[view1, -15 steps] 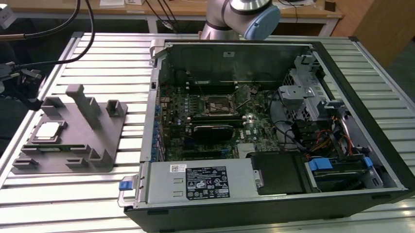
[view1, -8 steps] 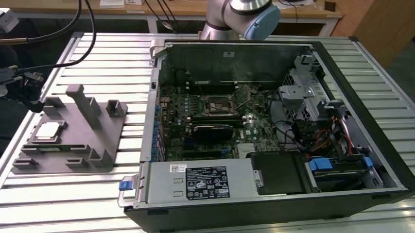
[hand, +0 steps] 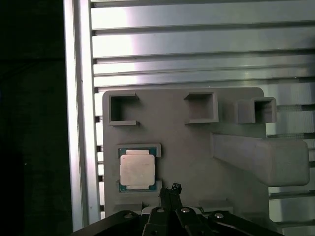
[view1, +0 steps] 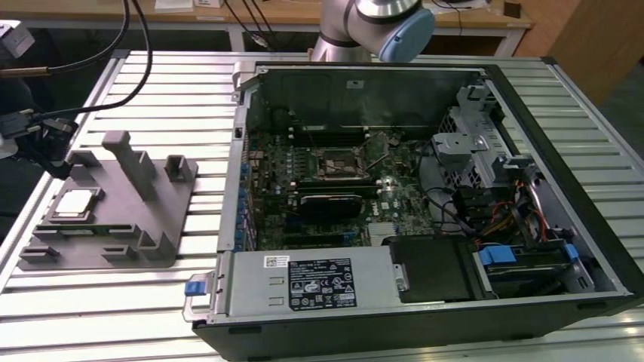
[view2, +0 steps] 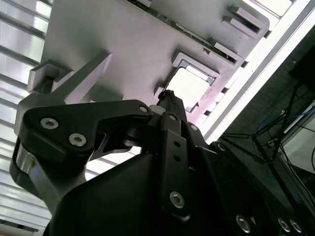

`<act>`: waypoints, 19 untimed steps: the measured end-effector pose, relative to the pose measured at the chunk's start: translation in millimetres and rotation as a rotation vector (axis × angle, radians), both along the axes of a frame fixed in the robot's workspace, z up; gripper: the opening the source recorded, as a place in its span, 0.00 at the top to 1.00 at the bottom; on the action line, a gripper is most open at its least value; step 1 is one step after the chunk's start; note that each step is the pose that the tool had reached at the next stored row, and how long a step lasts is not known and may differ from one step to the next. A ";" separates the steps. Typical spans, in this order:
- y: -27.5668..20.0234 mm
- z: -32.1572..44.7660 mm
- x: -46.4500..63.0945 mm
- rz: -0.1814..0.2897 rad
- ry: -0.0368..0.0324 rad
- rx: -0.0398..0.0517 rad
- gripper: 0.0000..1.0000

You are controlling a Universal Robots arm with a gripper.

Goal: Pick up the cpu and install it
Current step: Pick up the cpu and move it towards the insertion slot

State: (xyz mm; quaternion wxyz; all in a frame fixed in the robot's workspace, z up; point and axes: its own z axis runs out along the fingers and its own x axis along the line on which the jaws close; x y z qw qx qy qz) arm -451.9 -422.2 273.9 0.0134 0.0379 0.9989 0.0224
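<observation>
The cpu (view1: 75, 204) is a small square chip with a silvery top. It lies flat in a recess of the grey fixture block (view1: 111, 222), at the exterior view's left. In the first wrist view the cpu (hand: 138, 169) sits in its frame, and my gripper (hand: 172, 189) hangs above the fixture just beside it, not touching it. The fingers are shut together with nothing between them. The second wrist view shows the gripper (view2: 166, 96) tip near the pale cpu (view2: 189, 87). The black-framed socket (view1: 337, 162) lies on the motherboard inside the open computer case.
The open computer case (view1: 563, 136) takes up the middle and the exterior view's right, with a power supply (view1: 302, 283) at its front and drive cages at the right. Upright posts (view1: 126, 162) rise from the fixture. Cables (view1: 60, 113) hang at the left edge. The table is slatted aluminium (view1: 151, 317).
</observation>
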 end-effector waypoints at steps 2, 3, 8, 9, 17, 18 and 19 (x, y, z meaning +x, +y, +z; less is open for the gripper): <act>0.0 -2.2 0.0 0.000 0.0001 -0.0001 0.89; 0.0 -3.4 0.0 0.000 0.0001 -0.0001 0.89; 0.0 -9.2 0.0 0.000 0.0000 0.0000 0.89; 0.0 -10.6 0.0 0.000 0.0000 0.0000 0.89; 0.0 -22.0 -0.8 0.000 0.0001 -0.0001 0.89; 0.0 -23.0 -1.6 0.000 0.0002 -0.0002 0.89; 0.0 -24.1 -2.4 0.000 0.0000 -0.0002 0.89</act>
